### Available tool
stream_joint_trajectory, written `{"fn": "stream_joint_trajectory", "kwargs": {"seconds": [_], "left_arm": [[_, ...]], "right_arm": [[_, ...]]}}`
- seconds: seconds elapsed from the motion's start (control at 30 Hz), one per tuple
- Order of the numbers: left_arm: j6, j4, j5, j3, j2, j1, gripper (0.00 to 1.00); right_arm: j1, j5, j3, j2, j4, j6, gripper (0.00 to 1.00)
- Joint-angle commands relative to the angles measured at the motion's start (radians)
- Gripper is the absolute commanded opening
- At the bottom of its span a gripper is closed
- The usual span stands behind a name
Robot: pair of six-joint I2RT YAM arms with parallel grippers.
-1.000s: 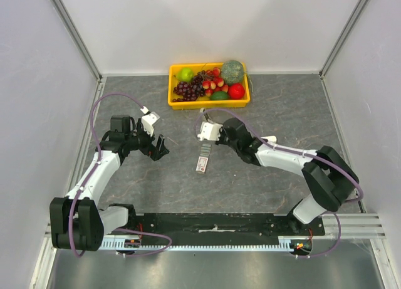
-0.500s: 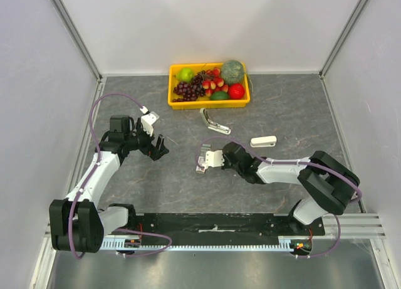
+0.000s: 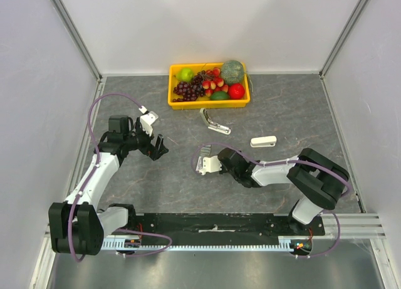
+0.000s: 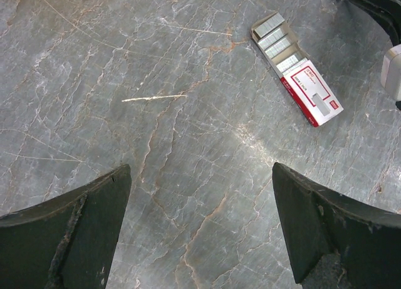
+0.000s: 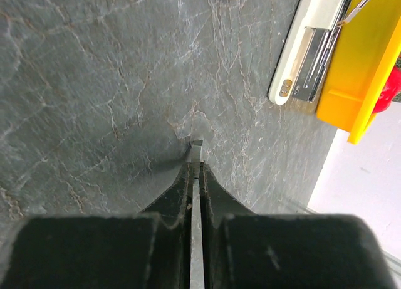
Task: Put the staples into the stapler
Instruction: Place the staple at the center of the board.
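Observation:
The staples box (image 4: 297, 69) lies on the table, its red and white sleeve slid partly off a tray of silvery strips. My right gripper (image 5: 195, 167) is shut on one thin silvery strip of staples (image 5: 196, 145), whose end sticks out past the fingertips just above the table. In the top view this gripper (image 3: 202, 167) hangs over the box and hides most of it. An opened stapler (image 3: 213, 121) (image 5: 310, 47) lies near the yellow tray, with its metal channel showing. My left gripper (image 3: 156, 148) (image 4: 200, 170) is open and holds nothing, left of the box.
A yellow tray (image 3: 172, 88) (image 5: 363, 69) of toy fruit stands at the back. A second, white stapler (image 3: 263, 141) lies to the right of the opened one. Grey walls enclose the table on three sides.
My right gripper has moved from beside the opened stapler toward the near edge, down over the staples box, uncovering both staplers. The left arm has stayed still.

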Motion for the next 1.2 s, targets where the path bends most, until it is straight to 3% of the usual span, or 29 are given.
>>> {"fn": "stream_joint_trajectory", "kwargs": {"seconds": [0.0, 0.57, 0.83, 1.0, 1.17], "left_arm": [[-0.002, 0.008, 0.014, 0.009, -0.023, 0.008, 1.00], [-0.002, 0.008, 0.016, 0.009, -0.019, 0.009, 1.00], [-0.001, 0.006, 0.016, 0.009, -0.011, 0.011, 1.00], [-0.002, 0.008, 0.013, 0.010, -0.007, 0.011, 1.00], [-0.002, 0.008, 0.013, 0.010, -0.008, 0.011, 1.00]], "right_arm": [[0.015, 0.011, -0.001, 0.010, 0.019, -0.014, 0.10], [0.022, -0.052, 0.042, -0.020, -0.113, 0.039, 0.28], [0.009, -0.222, 0.149, -0.154, -0.306, 0.144, 0.42], [-0.134, -0.421, 0.251, -0.197, -0.430, 0.210, 0.45], [-0.274, -0.567, 0.383, -0.099, -0.544, 0.289, 0.46]]}}
